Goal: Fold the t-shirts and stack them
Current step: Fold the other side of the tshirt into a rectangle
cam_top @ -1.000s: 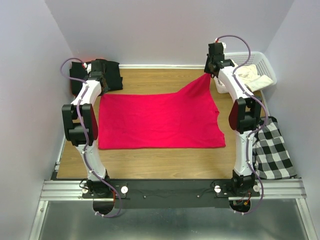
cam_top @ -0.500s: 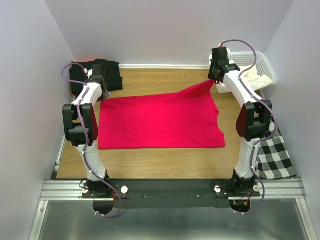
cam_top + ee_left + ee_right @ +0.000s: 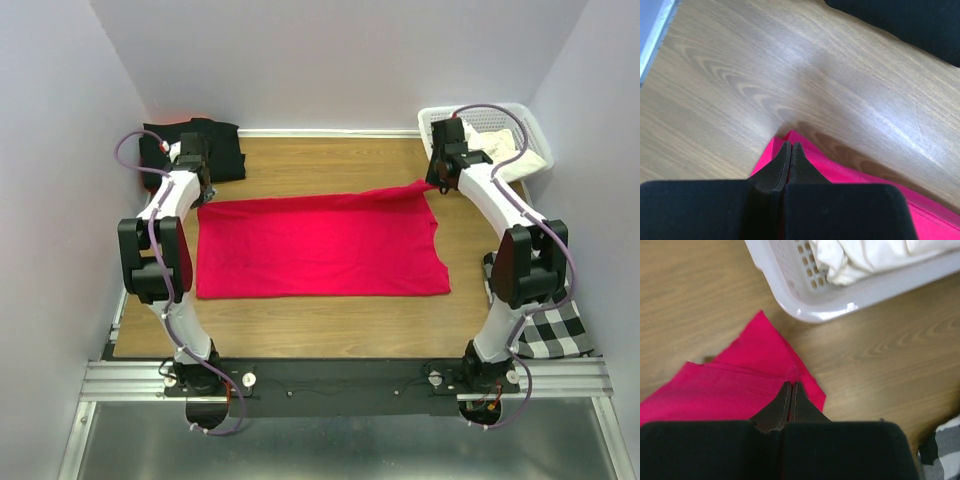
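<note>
The crimson-red t-shirt (image 3: 320,245) lies spread on the wooden table. My left gripper (image 3: 200,197) is shut on its far left corner (image 3: 790,137). My right gripper (image 3: 433,184) is shut on its far right corner (image 3: 790,371), held low over the table. The far edge of the shirt is folded toward me between the two grippers. The black t-shirt (image 3: 205,148) lies bunched at the back left and also shows in the left wrist view (image 3: 910,25). The cream-white t-shirt (image 3: 510,152) lies in the basket and also shows in the right wrist view (image 3: 865,257).
A white lattice basket (image 3: 520,118) stands at the back right, its rim (image 3: 805,305) just beyond my right gripper. A black-and-white checked cloth (image 3: 550,320) lies along the table's right edge. Walls close in left, right and back.
Both grippers have moved toward me with the red shirt's far corners. The raised right corner is still held up and the far edge now lies nearer the middle.
</note>
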{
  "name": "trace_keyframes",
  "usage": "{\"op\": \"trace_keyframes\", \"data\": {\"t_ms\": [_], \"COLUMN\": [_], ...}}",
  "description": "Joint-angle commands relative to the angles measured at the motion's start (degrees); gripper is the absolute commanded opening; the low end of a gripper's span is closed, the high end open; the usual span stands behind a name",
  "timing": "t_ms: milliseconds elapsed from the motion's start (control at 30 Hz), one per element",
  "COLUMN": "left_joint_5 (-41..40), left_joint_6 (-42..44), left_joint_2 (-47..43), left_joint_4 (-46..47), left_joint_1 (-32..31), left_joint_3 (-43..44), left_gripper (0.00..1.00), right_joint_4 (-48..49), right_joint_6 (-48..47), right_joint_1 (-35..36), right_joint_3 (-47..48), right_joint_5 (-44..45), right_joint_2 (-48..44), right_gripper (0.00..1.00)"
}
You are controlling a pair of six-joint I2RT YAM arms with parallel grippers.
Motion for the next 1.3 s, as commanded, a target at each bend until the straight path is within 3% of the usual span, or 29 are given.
{"op": "trace_keyframes", "data": {"t_ms": [0,733,1267], "left_joint_5": [-3.5,-3.9,-3.9], "left_joint_6": [-0.3,-0.6,-4.3], "left_joint_2": [-4.6,-9.5,-8.9], "left_joint_4": [-0.8,-0.2,0.5], "left_joint_1": [1.2,1.6,1.9], "left_joint_3": [-2.0,-10.9,-18.2], "left_gripper": [0.00,0.00,0.00], "right_joint_4": [-0.1,-0.1,0.0], "right_joint_6": [2.2,5.3,8.6], "right_joint_1": [-0.5,-0.9,-1.0], "right_joint_3": [-6.1,-22.2,-32.9], "right_joint_5": [3.1,2.6,-0.6], "right_joint_2": [-3.5,-16.9,-18.6], "right_gripper": [0.01,0.01,0.01]}}
